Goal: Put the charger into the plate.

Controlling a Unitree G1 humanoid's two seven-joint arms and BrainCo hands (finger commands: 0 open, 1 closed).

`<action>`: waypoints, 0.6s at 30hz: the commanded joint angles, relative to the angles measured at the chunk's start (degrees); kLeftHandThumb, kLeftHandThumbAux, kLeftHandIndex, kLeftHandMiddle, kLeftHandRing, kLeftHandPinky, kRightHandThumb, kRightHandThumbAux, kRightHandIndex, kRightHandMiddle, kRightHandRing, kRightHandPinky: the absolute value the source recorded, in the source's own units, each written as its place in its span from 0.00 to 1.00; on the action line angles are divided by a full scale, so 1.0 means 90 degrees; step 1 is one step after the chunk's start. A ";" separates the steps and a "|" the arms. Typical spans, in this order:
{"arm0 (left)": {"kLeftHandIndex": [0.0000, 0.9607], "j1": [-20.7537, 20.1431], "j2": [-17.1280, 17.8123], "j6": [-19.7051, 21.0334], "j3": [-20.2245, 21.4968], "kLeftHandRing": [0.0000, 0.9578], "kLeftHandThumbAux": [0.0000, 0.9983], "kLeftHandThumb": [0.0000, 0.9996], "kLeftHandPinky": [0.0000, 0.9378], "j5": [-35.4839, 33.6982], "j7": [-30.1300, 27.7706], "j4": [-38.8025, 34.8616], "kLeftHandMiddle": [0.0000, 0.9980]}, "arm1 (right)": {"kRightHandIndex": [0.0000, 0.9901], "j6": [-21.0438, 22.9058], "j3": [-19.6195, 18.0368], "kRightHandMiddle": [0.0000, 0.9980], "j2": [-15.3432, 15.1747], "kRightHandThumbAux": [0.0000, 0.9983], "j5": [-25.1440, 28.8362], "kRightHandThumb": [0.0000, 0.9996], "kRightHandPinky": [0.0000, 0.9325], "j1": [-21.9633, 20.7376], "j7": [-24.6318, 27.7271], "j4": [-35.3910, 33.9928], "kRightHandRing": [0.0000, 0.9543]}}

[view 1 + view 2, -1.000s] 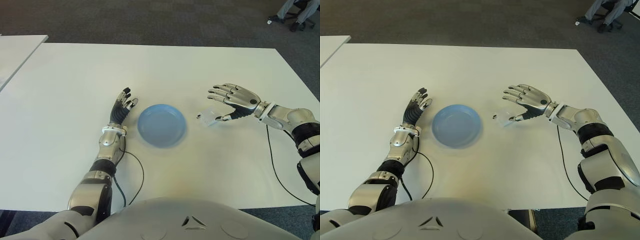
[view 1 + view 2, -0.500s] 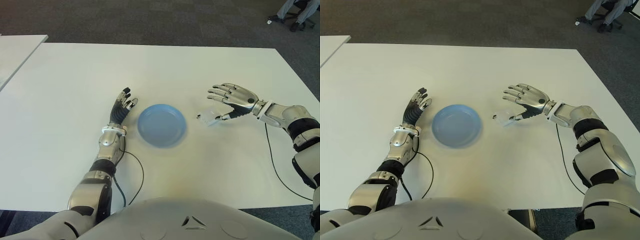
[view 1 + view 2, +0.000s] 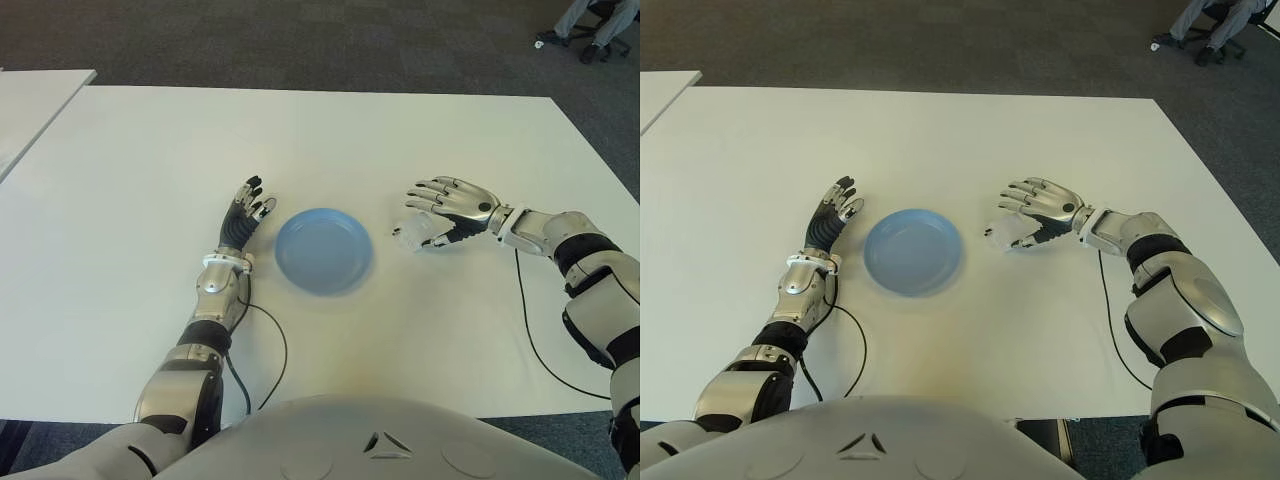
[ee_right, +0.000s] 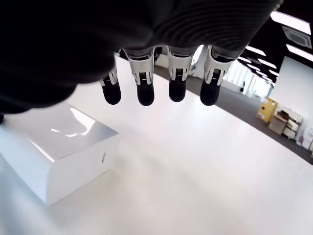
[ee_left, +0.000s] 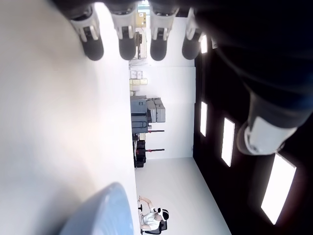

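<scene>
Right wrist view: right hand (image 4: pixel 161 85) over the white charger (image 4: pixel 58 149), fingers extended above it, not closed on it. Charger lies on the white table (image 3: pixel 150 180), just right of the blue plate (image 3: pixel 323 250), outside it. Eye views: right hand (image 3: pixel 450 208) palm-down, arched over the charger (image 3: pixel 415 233). Left hand (image 3: pixel 245 215) shows left of the plate, fingers straight, holding nothing.

right hand (image 3: pixel 449 208) fingers (image 4: pixel 145 90) spread; left hand (image 3: pixel 243 220) flat.
</scene>
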 commanded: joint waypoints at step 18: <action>0.00 0.0279 -0.0059 -0.0178 -0.0048 0.04 0.50 0.00 0.03 -0.0088 -0.0482 0.0085 0.05 | 0.00 0.0004 0.0728 0.00 0.0206 0.13 -0.0135 0.33 0.00 -0.0305 0.0289 0.0136 0.00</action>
